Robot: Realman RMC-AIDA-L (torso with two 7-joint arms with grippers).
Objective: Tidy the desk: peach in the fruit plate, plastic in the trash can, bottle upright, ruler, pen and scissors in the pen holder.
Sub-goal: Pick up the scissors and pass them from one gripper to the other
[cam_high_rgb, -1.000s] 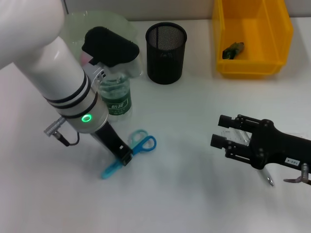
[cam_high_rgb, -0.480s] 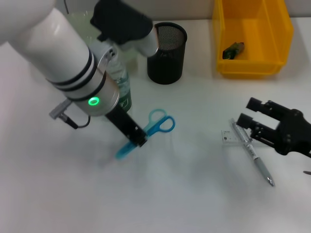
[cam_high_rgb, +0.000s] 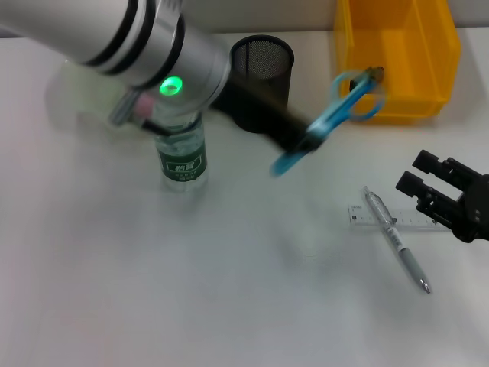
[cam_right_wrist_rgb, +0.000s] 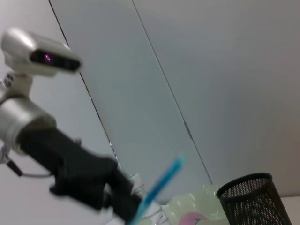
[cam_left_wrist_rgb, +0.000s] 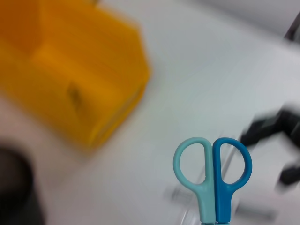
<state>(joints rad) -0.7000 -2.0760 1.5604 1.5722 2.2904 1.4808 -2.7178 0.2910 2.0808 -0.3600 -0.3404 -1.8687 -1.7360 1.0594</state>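
Blue scissors (cam_high_rgb: 328, 122) clamped in left gripper (cam_high_rgb: 302, 140); peach (cam_right_wrist_rgb: 194, 219) shows best from right wrist

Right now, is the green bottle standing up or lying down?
Standing up. The bottle stands on the table on its base, label level, neck hidden behind the left arm.

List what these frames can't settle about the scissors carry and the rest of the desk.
- Left tool, head view: motion blur hides its grip on the scissors.
- Scissors blades, left wrist view: cut off by the edge.
- Item in the yellow bin, head view: scissors handles cover it.
- Ruler markings: too small.
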